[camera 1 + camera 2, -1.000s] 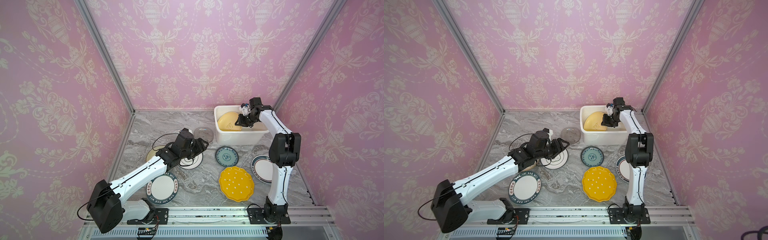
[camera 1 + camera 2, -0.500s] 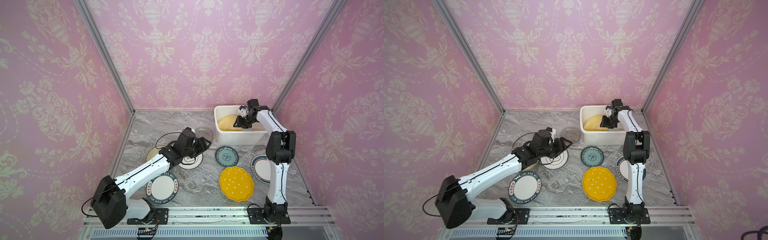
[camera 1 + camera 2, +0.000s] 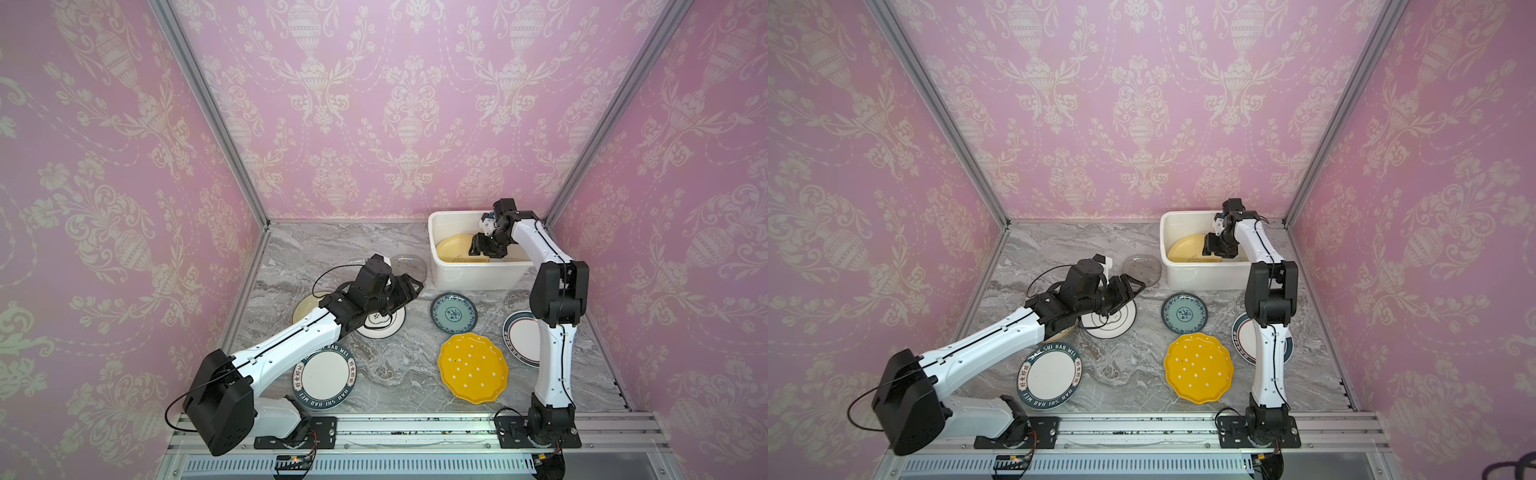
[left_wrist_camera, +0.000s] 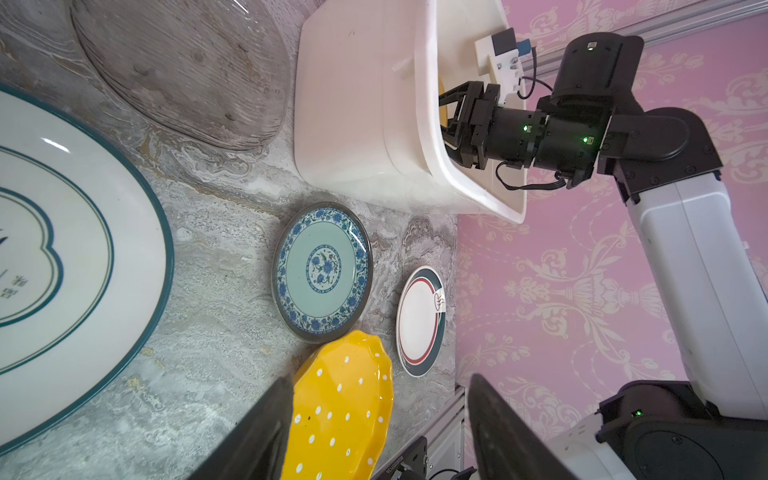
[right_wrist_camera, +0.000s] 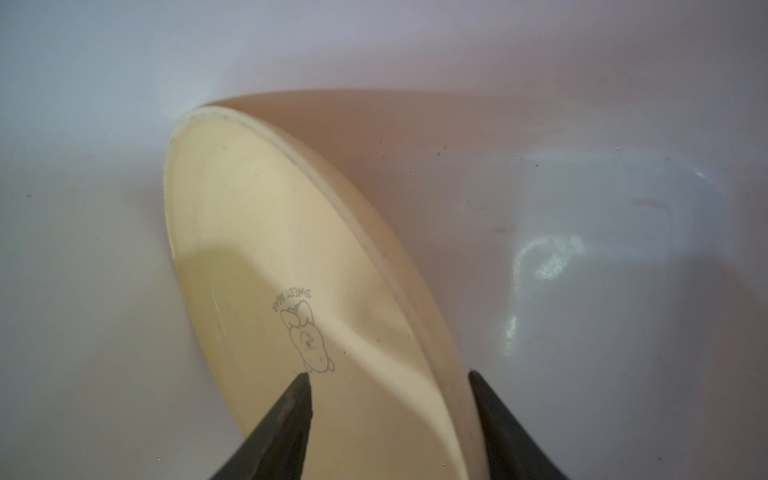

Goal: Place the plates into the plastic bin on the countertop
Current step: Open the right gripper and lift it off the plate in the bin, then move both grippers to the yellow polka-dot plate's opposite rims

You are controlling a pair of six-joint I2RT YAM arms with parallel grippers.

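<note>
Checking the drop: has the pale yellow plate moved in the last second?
Yes. The pale yellow plate has dropped lower and flatter, further below the rim of the white plastic bin.

the pale yellow plate is carrying the upside-down words "sweet bear" beside a small bear drawing. the dark-rimmed plate is showing "shi hao wei" along its rim in both top views, plus chinese characters too small to read.
</note>
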